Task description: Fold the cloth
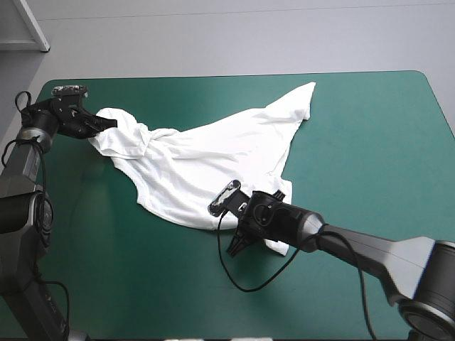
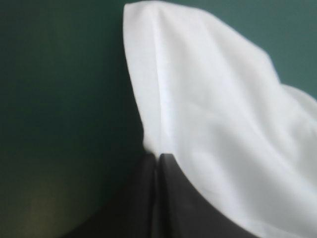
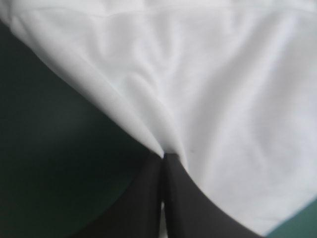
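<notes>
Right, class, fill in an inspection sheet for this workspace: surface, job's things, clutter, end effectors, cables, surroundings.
Surface: teal-green table cover, lying flat and smooth.
Job's things: white T-shirt, not folded, wrinkled, stretched between the two arms.
Clutter: nothing seen.
End effectors: left end effector shut on the T-shirt near the table's left edge; right end effector shut on the T-shirt's near edge.
Cables: nothing seen beyond the robot's own.
Surroundings: pale grey floor beyond the table, white frame at the far left corner.

White T-shirt (image 1: 206, 160) lies rumpled, half-spread across the table's middle.
</notes>
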Action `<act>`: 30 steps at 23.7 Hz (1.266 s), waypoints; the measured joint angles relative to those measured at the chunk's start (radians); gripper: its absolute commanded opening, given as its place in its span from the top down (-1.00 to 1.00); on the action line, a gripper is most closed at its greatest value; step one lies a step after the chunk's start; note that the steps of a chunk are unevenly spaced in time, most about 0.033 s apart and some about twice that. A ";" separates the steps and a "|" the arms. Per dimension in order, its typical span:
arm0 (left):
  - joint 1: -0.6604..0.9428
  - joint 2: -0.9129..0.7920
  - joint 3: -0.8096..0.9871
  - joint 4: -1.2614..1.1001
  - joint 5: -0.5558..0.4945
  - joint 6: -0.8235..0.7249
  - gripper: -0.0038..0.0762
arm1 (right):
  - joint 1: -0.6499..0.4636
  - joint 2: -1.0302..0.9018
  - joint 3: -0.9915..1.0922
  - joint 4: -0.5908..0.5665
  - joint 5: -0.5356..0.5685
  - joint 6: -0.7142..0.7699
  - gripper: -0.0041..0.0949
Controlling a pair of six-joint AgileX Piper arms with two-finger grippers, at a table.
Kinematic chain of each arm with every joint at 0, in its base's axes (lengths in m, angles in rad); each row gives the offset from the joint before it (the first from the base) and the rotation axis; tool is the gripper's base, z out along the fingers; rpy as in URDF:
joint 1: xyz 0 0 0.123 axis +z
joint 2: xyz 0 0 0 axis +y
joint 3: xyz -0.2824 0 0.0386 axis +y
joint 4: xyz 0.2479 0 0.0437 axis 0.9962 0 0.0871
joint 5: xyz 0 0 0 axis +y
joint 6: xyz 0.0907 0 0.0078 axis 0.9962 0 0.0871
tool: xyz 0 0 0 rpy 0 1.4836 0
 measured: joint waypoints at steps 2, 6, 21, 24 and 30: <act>0.000 -0.054 0.000 -0.061 -0.001 0.015 0.85 | -0.007 -0.087 -0.011 -0.125 0.040 0.090 0.95; 0.000 -0.167 -0.057 -0.125 0.037 0.048 0.85 | -0.051 -0.258 -0.132 -0.328 0.170 0.142 0.95; 0.000 -0.483 -0.782 -0.148 0.151 -0.016 0.86 | -0.080 -0.406 -1.058 -0.637 0.180 -0.229 0.95; 0.000 -0.508 -0.863 -0.079 0.151 -0.020 0.86 | -0.080 -0.416 -1.169 -0.639 0.136 -0.280 0.95; 0.000 -0.550 -0.937 0.023 0.194 -0.021 0.86 | -0.080 -0.427 -1.272 -0.635 0.070 -0.330 0.95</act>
